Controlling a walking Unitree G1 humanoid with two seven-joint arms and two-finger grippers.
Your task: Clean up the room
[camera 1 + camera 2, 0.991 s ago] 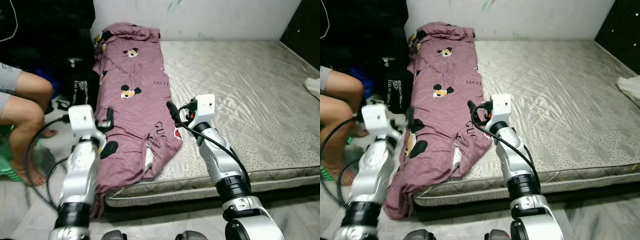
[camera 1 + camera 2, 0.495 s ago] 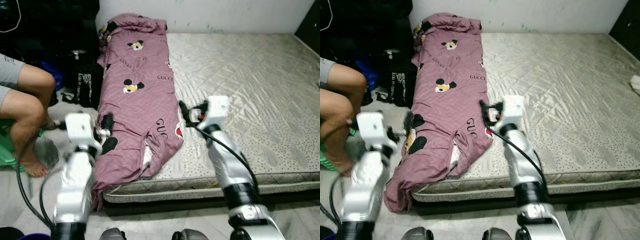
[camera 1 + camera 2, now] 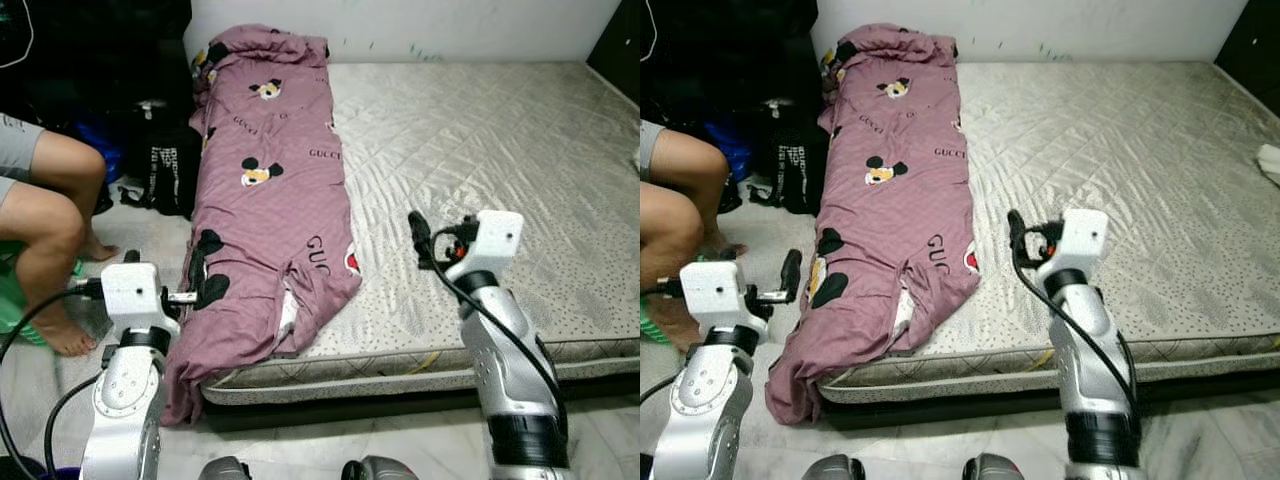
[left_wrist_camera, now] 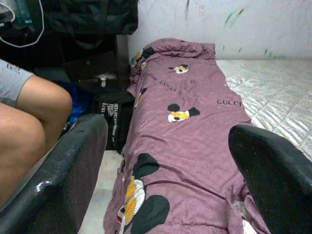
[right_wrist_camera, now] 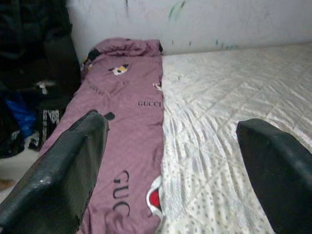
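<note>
Jaws of both grippers wide apart, empty, one mauve blanket [image 3: 265,215], one mattress [image 3: 500,170]

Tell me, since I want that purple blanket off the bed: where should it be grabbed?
Probably at the near corner of the purple blanket, where it droops over the mattress edge toward the floor. That loose hanging fold gives fabric to pinch from both sides. The left claw, open and hovering beside it, could come in from the bed's left side.
</note>
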